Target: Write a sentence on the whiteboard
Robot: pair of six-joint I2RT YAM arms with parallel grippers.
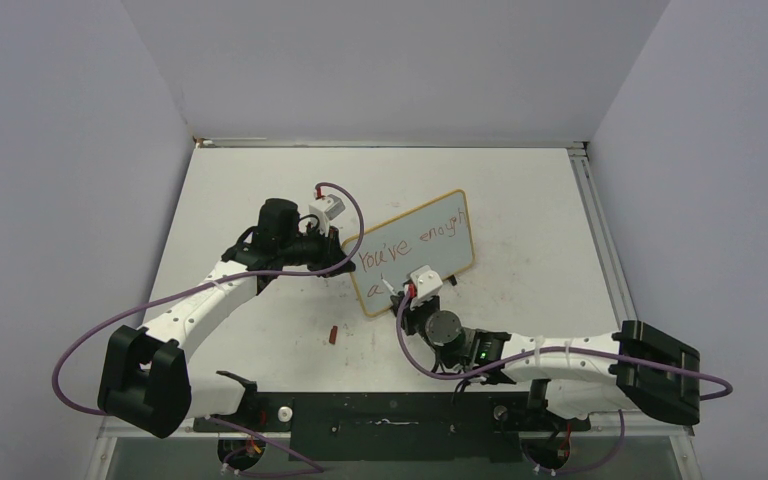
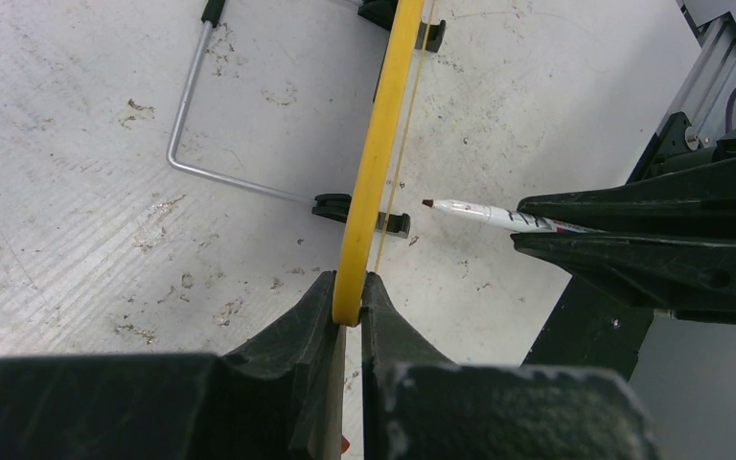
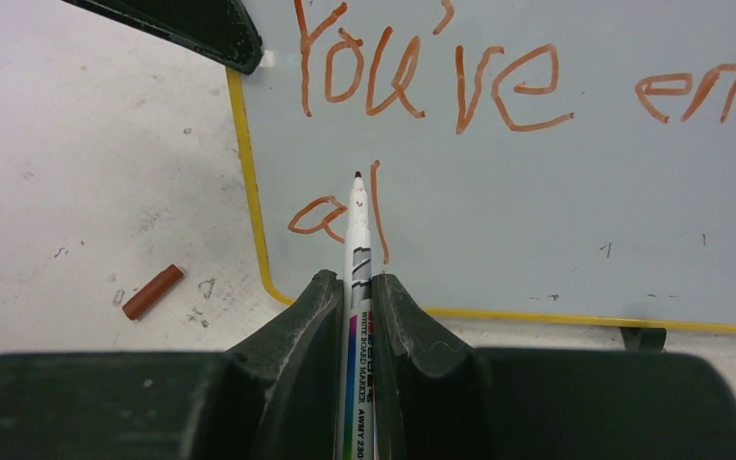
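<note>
Whiteboard (image 1: pixel 415 255) rim pinched in left jaws, right jaws clamping marker (image 3: pixel 357 230) near its face

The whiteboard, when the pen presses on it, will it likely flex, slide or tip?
Probably light and thin: seen edge-on, the whiteboard is only a slim yellow rim. It sits on a thin wire stand, so alone it might tip or skid. The left gripper is shut on its rim, which should steady it against the marker.

Pale grey-white face on whiteboard (image 3: pixel 585 220), rim yellow; sentence (image 3: pixel 513 93) orange-red; marker (image 3: pixel 358 249) white w/ black print, rainbow stripe, dark tip; cap (image 3: pixel 153 291) at marker's 9 o'clock red-brown, on white tbl (image 3: pixel 77 172) w/ dark specks
</note>
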